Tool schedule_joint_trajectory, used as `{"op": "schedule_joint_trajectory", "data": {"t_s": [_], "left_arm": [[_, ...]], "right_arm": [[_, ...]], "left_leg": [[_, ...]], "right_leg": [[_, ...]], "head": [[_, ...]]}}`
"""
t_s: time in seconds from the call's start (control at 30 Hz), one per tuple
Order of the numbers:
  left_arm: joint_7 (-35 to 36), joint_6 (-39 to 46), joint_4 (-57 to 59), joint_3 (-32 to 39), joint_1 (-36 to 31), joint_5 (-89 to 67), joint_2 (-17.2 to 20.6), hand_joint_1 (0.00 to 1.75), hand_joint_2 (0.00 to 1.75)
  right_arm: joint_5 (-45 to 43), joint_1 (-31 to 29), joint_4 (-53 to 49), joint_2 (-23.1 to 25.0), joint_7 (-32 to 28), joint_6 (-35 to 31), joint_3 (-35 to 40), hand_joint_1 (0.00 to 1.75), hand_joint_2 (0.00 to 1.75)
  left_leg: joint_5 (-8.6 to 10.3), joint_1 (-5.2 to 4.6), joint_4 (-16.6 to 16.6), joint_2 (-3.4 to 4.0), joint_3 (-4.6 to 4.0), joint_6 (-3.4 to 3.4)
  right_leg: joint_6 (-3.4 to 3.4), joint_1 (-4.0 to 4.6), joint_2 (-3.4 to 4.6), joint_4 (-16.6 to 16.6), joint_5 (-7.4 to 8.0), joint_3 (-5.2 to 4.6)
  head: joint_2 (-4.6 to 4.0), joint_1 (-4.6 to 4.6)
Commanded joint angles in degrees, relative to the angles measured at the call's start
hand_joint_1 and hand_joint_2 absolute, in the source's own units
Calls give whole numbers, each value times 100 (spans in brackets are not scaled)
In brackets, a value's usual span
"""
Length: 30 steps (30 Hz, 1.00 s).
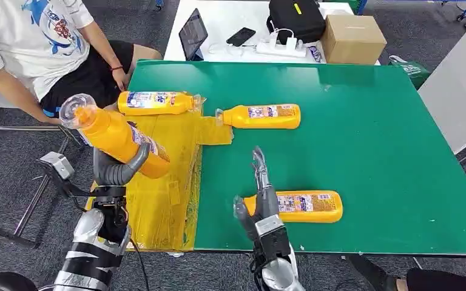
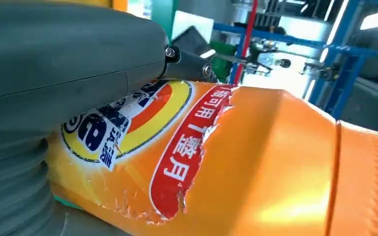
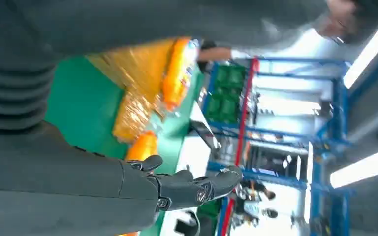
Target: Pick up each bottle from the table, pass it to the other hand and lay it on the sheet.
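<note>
My left hand grips an orange bottle and holds it tilted above the yellow sheet; the wrist view shows its torn label close up. One orange bottle lies on the sheet's far end. Another bottle lies on the green table just right of the sheet. A third bottle lies near the table's front edge. My right hand stands open high above the table, fingers straight and pointing away from me, and holds nothing.
A person sits at the far left beside the table's corner. Behind the green table a white table holds a tablet, a phone, a black bag and a cardboard box.
</note>
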Motion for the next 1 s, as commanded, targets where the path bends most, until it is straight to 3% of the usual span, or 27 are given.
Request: {"op": "schedule_joint_trajectory", "data": {"t_s": [0.03, 0.13, 0.2, 0.3, 0.37, 0.4, 0.53, 0.6, 0.8, 1.0], "left_arm": [[-7, 33, 77, 219, -278, 30, -70, 175, 175], [-7, 33, 77, 219, -278, 30, -70, 175, 175], [-288, 458, 59, 209, -319, -447, -35, 175, 175], [-640, 1651, 164, 12, -500, -2143, 76, 175, 175], [-456, 2730, 549, -209, -665, -4226, 266, 175, 175], [-215, 2877, 847, -316, -765, -5040, 362, 175, 175], [536, 2817, 2865, -958, -1484, -7612, 770, 175, 175], [669, 2693, 3757, -1190, -1890, -8186, 875, 175, 175], [930, 2842, 4586, -1430, -2343, -8958, 1135, 175, 175], [810, 2385, 4849, -1387, -2434, -8885, 1208, 175, 175]], "right_arm": [[-60, 44, -442, -147, 13, 6, -210, 0, 0], [-60, 44, -442, -147, 13, 6, -210, 0, 0], [-85, 76, -646, -164, 13, -41, -211, 0, 0], [-4, 37, -1175, -201, 13, -495, -112, 0, 0], [63, -46, -1450, -240, 13, -896, -19, 0, 0], [123, -96, -1394, -252, 13, -954, 1, 0, 0], [494, -228, -1158, -334, 13, -1011, 209, 0, 0], [403, -259, -1239, -396, 13, -1080, 369, 0, 0], [291, -268, -1296, -411, 13, -893, 460, 0, 0], [231, -282, -1194, -381, 13, -762, 436, 0, 0]], "left_leg": [[-13, 7, 3, -11, 27, -3], [-10, 6, 3, -8, 20, -4], [-9, 7, 3, -6, 17, -3], [-5, 4, 7, -10, 1, -3], [-5, 3, 8, -11, 2, -3], [-9, 4, 8, -13, 9, -3], [-2, 4, -12, -18, 35, -4], [1, 3, -12, -20, 36, -6], [-1, 3, -3, 0, 17, -6], [-8, 8, 1, 11, 26, -6]], "right_leg": [[-9, 10, -20, -2, -15, 34], [-7, 8, -15, -2, -11, 25], [-6, 9, -13, -3, -8, 21], [-5, 6, -16, 4, -7, 5], [-5, 4, -17, 6, -9, 6], [-6, 5, -21, 7, -13, 14], [-8, 6, -23, -13, -7, 42], [-9, 5, -24, -11, -5, 44], [-5, 5, -5, 0, -2, 15], [-6, 9, 2, 2, -6, 25]], "head": [[0, 0], [0, 0], [0, 0], [0, 0], [0, -2], [0, 2], [0, 0], [0, 0], [0, 0], [0, 2]]}}
